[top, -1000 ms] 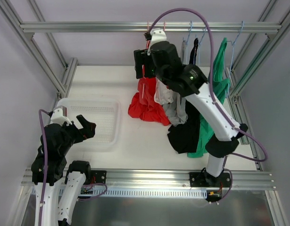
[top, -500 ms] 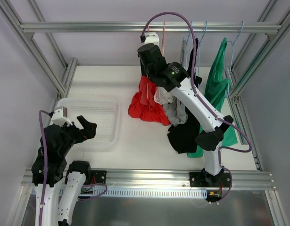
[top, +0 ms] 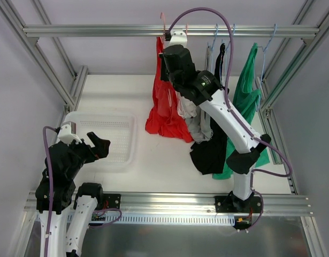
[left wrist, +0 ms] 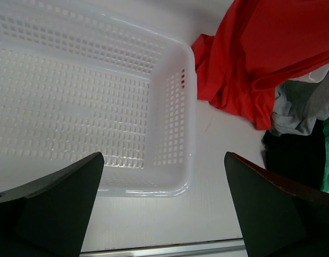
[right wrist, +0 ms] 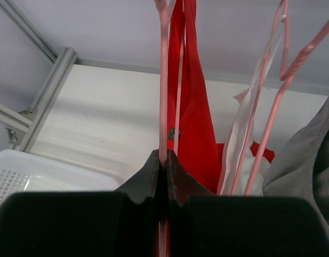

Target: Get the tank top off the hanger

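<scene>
Clearly, 1 limp red tank top (top: 164,115) hangs upper centre; right tool (right wrist: 163,160) pinches its pink hanger (right wrist: 163,80), left tool (left wrist: 163,160) spread.

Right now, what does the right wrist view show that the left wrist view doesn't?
Right wrist only: the right gripper shut on the pink hanger, with a second pink hanger alongside. Left wrist only: the left gripper, open, and a black garment. Both: the red tank top, the white basket and a grey garment.
</scene>
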Motion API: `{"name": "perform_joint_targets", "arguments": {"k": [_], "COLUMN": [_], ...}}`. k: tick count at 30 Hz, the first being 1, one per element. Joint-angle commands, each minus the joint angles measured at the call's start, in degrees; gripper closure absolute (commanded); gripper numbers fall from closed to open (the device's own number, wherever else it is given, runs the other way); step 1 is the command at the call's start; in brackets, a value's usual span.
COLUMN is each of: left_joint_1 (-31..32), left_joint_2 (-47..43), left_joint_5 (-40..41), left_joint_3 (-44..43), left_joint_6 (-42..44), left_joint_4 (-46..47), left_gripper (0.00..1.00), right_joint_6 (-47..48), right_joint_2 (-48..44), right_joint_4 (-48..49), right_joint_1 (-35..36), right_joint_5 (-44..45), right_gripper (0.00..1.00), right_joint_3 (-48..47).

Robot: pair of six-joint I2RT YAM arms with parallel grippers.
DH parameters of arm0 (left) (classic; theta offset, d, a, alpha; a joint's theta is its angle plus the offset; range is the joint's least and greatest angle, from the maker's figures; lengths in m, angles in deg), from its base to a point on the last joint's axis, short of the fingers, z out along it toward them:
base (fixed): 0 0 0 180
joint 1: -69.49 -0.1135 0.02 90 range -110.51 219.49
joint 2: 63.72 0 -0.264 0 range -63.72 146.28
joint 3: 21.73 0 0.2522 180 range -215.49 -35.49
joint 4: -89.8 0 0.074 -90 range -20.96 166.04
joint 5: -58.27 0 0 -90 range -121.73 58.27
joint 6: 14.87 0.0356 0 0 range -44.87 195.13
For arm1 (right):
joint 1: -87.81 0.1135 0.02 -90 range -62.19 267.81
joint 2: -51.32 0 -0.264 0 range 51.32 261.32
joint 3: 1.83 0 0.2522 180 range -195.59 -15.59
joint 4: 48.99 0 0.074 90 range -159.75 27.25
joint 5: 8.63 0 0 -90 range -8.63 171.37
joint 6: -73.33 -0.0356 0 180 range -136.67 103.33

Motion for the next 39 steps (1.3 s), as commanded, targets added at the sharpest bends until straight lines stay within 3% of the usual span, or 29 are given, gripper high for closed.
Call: {"name": "perform_joint_targets", "arguments": {"k": [1,8,14,20,22,25,26,27,28,29,30,39], "left_joint_1": [0.4,0.4,0.4,1.9,5.3,20.1,29.5,34.2,38.1,43.1,43.5,49.4], "left_joint_2": [-0.8,0.5,3.7,16.6,20.5,27.3,30.9,32.5,33.7,35.3,36.1,46.5], "left_joint_5": [-1.2,-6.5,-17.2,-26.4,-24.6,-14.9,-7.4,-2.2,3.8,16.7,19.6,9.6], "left_joint_3": [0.3,-0.2,-5.6,-12.0,-15.1,-21.7,-25.2,-26.4,-27.2,-27.3,-27.1,-27.9], "left_joint_6": [-0.3,1.9,1.4,-2.8,-3.3,-1.5,0.1,1.6,4.6,5.1,5.2,11.3], "left_joint_4": [1.9,2.9,11.8,22.0,23.4,24.4,24.4,24.4,24.4,24.5,24.9,34.9], "left_gripper": [0.01,0.01,0.01,0.01,0.01,0.01,0.01,0.01,0.01,0.01,0.01,0.02], "right_joint_6": [0.6,0.6,-0.7,-5.6,-7.2,-8.3,-8.1,-6.8,-6.2,-6.0,-5.3,-7.5], "right_joint_2": [-8.5,-15.2,-30.3,-47.4,-55.4,-64.1,-65.8,-67.4,-70.8,-72.4,-73.8,-81.7], "right_joint_4": [10.4,11.9,15.9,16.6,14.3,9.7,8.6,8.2,8.2,8.2,8.3,5.5], "right_joint_1": [0.3,1.5,5.8,9.1,9.2,9.2,9.2,9.3,9.2,9.2,9.2,9.2], "right_joint_5": [-2.1,-4.9,-12.6,-19.1,-19.3,-20.3,-21.0,-21.6,-21.7,-20.9,-20.9,-23.2], "right_gripper": [1.00,1.00,1.00,1.00,1.00,1.00,1.00,1.00,1.00,0.99,1.00,1.00], "right_joint_3": [1.2,11.9,33.9,55.0,61.1,64.6,65.4,65.9,66.5,67.7,68.4,69.0]}}
